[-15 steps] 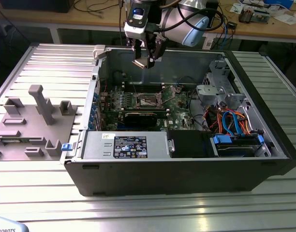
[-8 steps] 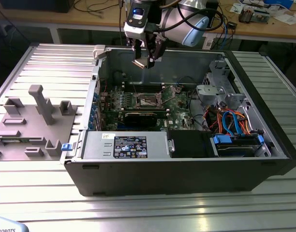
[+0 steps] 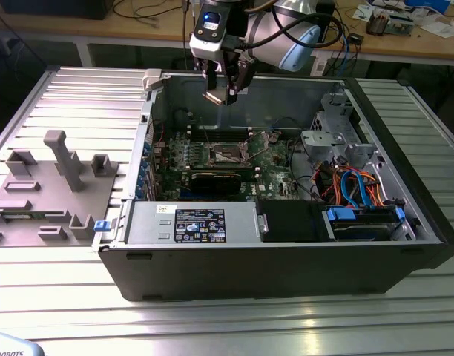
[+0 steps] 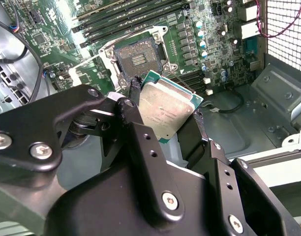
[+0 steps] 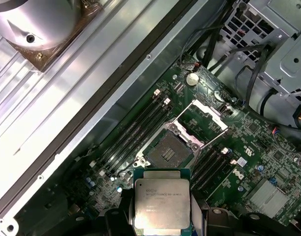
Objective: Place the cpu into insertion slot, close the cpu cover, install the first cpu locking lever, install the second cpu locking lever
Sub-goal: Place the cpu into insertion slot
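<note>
My pincer point(image 4: 165, 104), clamped on the cpu point(image 5: 162, 204) by opposite edges, high over the insertion slot point(image 5: 168, 153). Likely light, stiff, fragile.

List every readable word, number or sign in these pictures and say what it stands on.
The white device at the bottom left of the exterior view: "ROBOTS".
The cpu, held in the gripper: printed lines, too small.
The label on the silver box: too small.
The motherboard: markings blurred.

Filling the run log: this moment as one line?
gripper: shut on cpu | cpu: held over case, not in socket | cpu cover: open
</note>
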Controlling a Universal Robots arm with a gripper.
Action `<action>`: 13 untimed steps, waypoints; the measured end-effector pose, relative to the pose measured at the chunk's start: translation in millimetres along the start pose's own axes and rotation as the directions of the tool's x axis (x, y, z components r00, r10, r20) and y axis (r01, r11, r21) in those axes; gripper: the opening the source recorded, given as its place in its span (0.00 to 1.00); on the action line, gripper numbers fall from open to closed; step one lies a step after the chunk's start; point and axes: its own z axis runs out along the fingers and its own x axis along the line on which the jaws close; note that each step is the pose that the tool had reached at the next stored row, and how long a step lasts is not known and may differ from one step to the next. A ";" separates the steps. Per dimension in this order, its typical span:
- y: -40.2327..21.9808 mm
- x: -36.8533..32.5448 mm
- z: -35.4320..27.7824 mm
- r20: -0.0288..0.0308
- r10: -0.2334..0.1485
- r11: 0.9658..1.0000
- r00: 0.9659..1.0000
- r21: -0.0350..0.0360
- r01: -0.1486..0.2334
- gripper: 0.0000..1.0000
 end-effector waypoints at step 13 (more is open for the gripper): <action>0.0 0.0 0.0 0.001 0.014 1.000 1.000 0.000 -0.014 0.55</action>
